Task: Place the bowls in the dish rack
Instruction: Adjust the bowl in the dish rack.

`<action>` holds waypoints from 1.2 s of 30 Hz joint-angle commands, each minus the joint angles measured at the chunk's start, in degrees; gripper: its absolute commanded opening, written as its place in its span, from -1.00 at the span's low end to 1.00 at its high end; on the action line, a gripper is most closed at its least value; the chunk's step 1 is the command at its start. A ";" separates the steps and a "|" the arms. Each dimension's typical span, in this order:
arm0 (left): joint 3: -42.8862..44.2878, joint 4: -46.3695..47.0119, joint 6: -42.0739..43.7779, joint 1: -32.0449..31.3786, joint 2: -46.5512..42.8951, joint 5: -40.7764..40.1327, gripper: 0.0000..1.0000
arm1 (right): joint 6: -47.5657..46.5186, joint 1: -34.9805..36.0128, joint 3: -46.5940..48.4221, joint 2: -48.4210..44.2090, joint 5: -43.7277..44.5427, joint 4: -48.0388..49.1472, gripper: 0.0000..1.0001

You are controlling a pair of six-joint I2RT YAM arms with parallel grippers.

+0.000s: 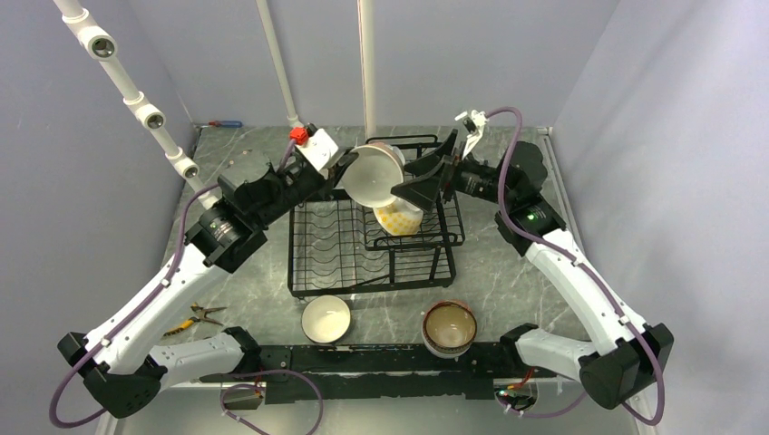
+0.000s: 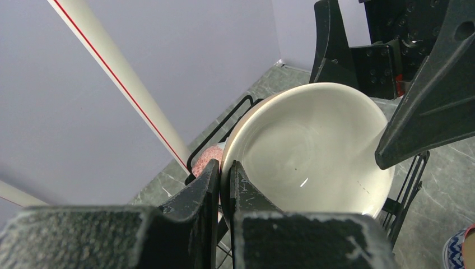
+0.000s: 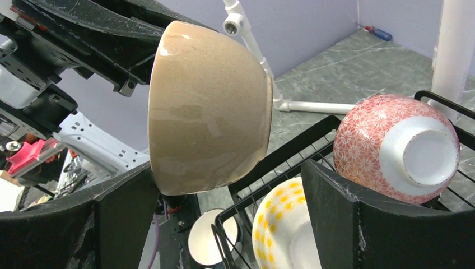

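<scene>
One tan bowl (image 3: 207,106) is pinched by its rim in the left tool (image 2: 224,174), which is clamped tight on it, up over the raised basket of the dish rack (image 1: 292,245). It's held on edge. The white inside is turned toward the left wrist and the tan outside toward the right tool (image 3: 227,179), whose fingers are spread wide with nothing gripped. The bowl sits right in front of that gap, so both arms are about equally near. Being round, it has no real long axis; the rim plane stands close to upright. A yellow-dotted bowl (image 3: 274,224) and a pink-patterned bowl (image 3: 375,140) are parked in the basket just below, so a handover or a slot beside them looks likely.
</scene>
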 commanded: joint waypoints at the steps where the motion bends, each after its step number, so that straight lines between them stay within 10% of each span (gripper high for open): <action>1: 2.91 6.21 -1.14 -0.14 -1.53 -1.13 -0.95 | -1.21 0.40 3.44 0.38 2.35 -0.21 0.93; 17: -4.00 5.53 6.31 -0.14 -7.36 -24.52 -0.95 | -8.24 0.39 7.41 0.41 22.97 -34.65 0.94; 36: -6.36 4.19 6.71 -0.14 -7.94 -23.24 -0.95 | -3.63 0.67 2.23 2.45 12.73 -28.67 0.92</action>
